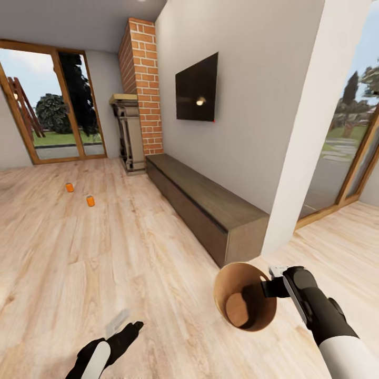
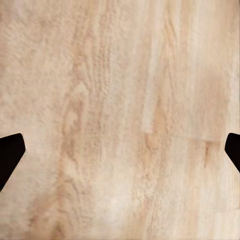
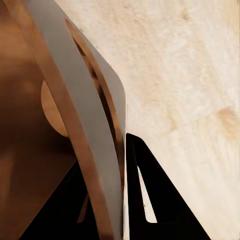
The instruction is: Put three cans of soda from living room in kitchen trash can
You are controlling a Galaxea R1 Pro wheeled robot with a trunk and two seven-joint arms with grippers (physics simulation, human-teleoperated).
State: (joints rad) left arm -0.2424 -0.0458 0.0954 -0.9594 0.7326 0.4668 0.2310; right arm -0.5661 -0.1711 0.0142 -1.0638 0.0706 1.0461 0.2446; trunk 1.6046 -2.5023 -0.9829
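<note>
Gripped by its rim in the right gripper (image 1: pixel 269 287), the bin (image 1: pixel 245 303) is held tipped, its tan inside seen empty. Two orange cans (image 1: pixel 90 200) lie close together on the wood floor (image 1: pixel 131 252). No can is judged binned yet. The left gripper (image 1: pixel 128 330) hangs spread and empty.

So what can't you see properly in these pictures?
- Third can: the head view has two orange cans on the floor, too small to read.
- Bin: its outside faces away in the head view.
- Left gripper: blurred in the head view; the wrist view's edges cut off its jaws.
</note>
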